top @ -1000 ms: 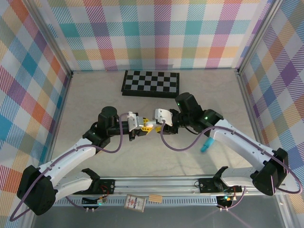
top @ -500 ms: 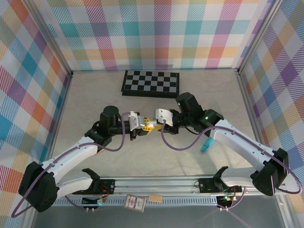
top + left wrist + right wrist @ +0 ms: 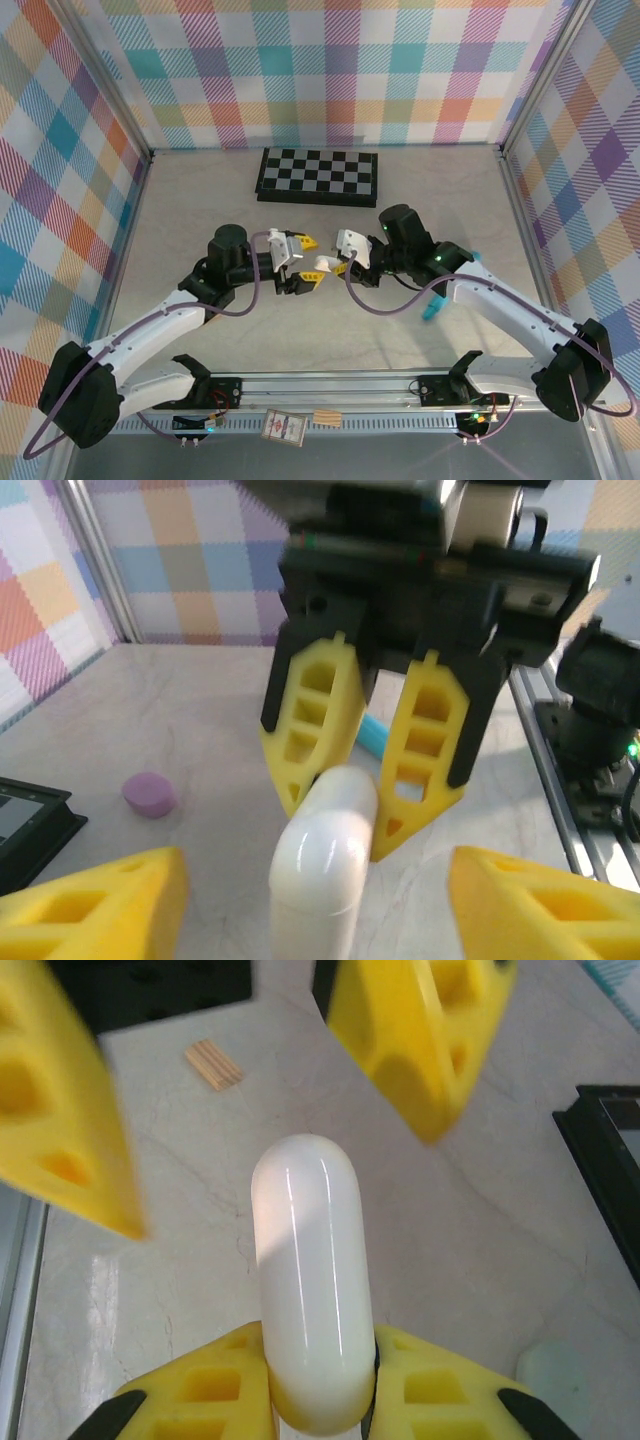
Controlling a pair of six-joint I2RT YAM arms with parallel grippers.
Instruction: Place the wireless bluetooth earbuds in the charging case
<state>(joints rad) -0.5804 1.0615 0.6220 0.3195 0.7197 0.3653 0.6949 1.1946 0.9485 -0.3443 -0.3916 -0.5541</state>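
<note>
The charging case [image 3: 322,266] is a glossy white capsule held off the table between the two arms. My right gripper [image 3: 320,1410] is shut on one end of it [image 3: 312,1300]. My left gripper [image 3: 306,262] stands open, with its yellow fingers [image 3: 100,900] wide apart on either side of the case [image 3: 320,860] and not touching it. A small pink-purple round disc lies on the table beyond, left of the case in the left wrist view.
A folded chessboard [image 3: 318,175] lies at the back of the table. A teal stick [image 3: 433,303] rests by the right arm. A tan block [image 3: 213,1064] and a card [image 3: 284,428] sit near the front rail.
My left gripper has opened and let go of the white case. My right gripper has closed on it and shifted slightly right.
</note>
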